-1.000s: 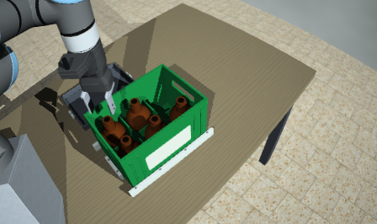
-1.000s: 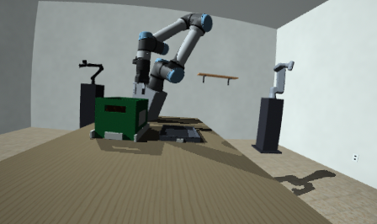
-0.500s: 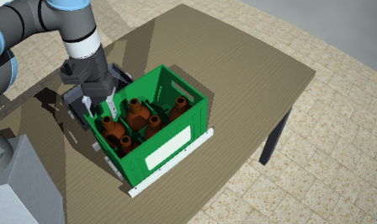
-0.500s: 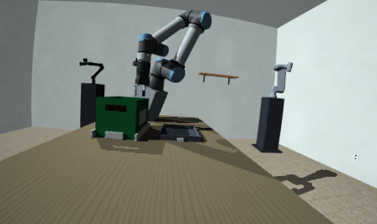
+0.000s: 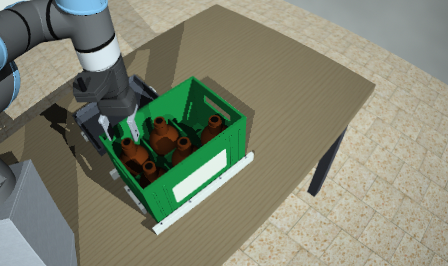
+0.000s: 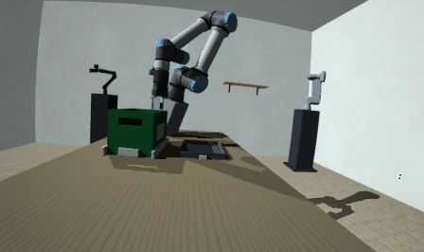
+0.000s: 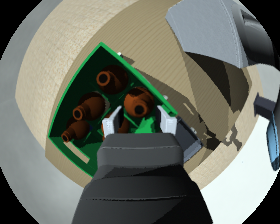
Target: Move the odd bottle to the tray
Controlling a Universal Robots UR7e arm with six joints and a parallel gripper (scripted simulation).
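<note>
While five brown, long-necked bottles point(image 5: 163, 136) point(image 7: 139, 104) stand in the green rectangular plastic crate point(image 5: 200, 173) point(image 6: 137, 134) point(image 7: 76, 90), the black two-finger gripper point(image 5: 119, 128) point(image 6: 157, 104) point(image 7: 139, 112) hovers at its tray-side edge, fingers open, nothing gripped. The dark shallow tray point(image 5: 92, 128) point(image 6: 203, 149) point(image 7: 189, 145) lies beside the crate.

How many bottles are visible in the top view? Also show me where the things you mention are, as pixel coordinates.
5 brown bottles point(image 5: 164, 138), all in the green crate point(image 5: 200, 175) point(image 6: 137, 138): two along the tray side, three along the labelled side.

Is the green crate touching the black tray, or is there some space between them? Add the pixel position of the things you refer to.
Apart. The exterior view shows a strip of table between the green crate point(image 5: 199, 178) point(image 6: 137, 135) point(image 7: 73, 89) and the black tray point(image 6: 201, 154).
</note>
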